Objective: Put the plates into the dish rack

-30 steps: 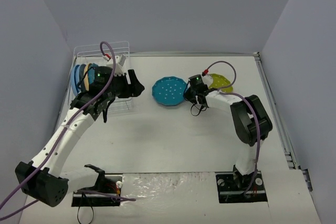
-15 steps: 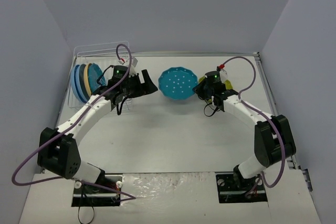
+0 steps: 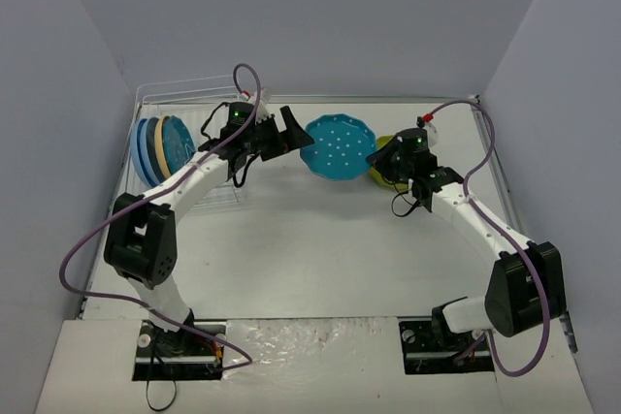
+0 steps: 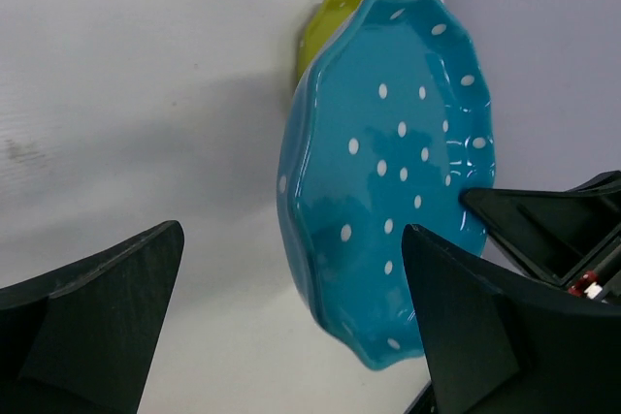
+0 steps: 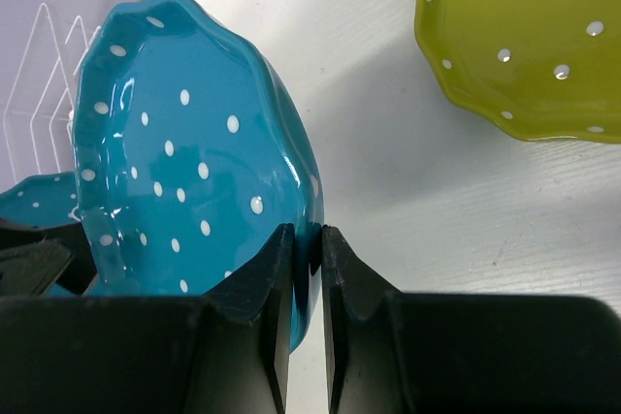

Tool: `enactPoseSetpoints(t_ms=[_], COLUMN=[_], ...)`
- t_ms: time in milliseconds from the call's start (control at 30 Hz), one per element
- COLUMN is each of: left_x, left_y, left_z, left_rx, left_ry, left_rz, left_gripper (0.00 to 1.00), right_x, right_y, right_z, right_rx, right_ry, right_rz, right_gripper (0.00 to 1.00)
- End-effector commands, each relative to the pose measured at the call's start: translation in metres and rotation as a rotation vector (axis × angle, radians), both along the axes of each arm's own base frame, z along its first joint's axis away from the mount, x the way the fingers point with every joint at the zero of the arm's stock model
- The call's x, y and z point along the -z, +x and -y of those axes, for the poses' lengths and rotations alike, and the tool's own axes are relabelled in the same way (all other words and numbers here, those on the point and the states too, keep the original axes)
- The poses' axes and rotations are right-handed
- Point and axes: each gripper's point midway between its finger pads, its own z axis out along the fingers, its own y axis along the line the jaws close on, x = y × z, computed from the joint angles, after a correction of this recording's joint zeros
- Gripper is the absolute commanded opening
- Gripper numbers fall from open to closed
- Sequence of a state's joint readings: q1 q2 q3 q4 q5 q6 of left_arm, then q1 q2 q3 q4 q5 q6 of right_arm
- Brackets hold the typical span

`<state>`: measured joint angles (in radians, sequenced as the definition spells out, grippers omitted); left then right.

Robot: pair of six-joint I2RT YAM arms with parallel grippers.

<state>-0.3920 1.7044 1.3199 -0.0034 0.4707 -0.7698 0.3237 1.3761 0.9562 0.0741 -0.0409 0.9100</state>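
A teal white-dotted plate hangs tilted above the table's far middle. My right gripper is shut on its right rim, and the right wrist view shows both fingers pinching the scalloped edge of the plate. My left gripper stands open just left of the plate, and its fingers straddle the plate's near rim without touching. A lime green dotted plate lies flat on the table behind the right gripper. The dish rack at the far left holds several upright plates.
The white wire sides of the rack show at the left of the right wrist view, with a teal dotted plate below them. Grey walls close the table at the back and both sides. Cables loop above both wrists.
My left arm swung from the rack rightward to the teal plate while its jaws opened wide. My right gripper lifted the plate off the table, tilted it and carried it toward the back.
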Motion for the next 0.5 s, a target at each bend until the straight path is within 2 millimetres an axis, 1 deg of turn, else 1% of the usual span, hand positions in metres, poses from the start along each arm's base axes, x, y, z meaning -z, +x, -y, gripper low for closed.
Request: enactPoseSetpoints(t_ms=[0, 100, 200, 267, 333, 367, 467], left_x=[-0.065, -0.067, -0.074, -0.07, -0.073, -0.077, -0.078], left_y=[0.018, 0.023, 0.024, 0.022, 0.022, 0.02, 0.015], left_z=[0.028, 0.037, 0.047, 0.055, 0.059, 0.061, 0.067], left_rx=[0.064, 0.085, 0.116, 0.147, 0.16, 0.17, 0.206], left_ry=[-0.182, -0.235, -0.326, -0.357, -0.402, -0.428, -0.462], left_rz=[0.15, 0.164, 0.161, 0.142, 0.14, 0.142, 0.122], left_gripper=[0.91, 0.91, 0.91, 0.91, 0.9, 0.89, 0.84], right_x=[-0.092, -0.093, -0.093, -0.094, -0.096, -0.096, -0.098], right_y=[0.012, 0.01, 0.008, 0.007, 0.007, 0.007, 0.007], right_z=[-0.01, -0.01, -0.011, -0.012, -0.012, -0.011, -0.011], right_rx=[-0.024, -0.031, -0.037, -0.039, -0.041, -0.041, -0.04], right_ry=[0.14, 0.142, 0.149, 0.151, 0.152, 0.152, 0.152], right_rz=[0.261, 0.261, 0.259, 0.261, 0.265, 0.266, 0.27], right_gripper=[0.0, 0.0, 0.0, 0.0, 0.0, 0.0, 0.0])
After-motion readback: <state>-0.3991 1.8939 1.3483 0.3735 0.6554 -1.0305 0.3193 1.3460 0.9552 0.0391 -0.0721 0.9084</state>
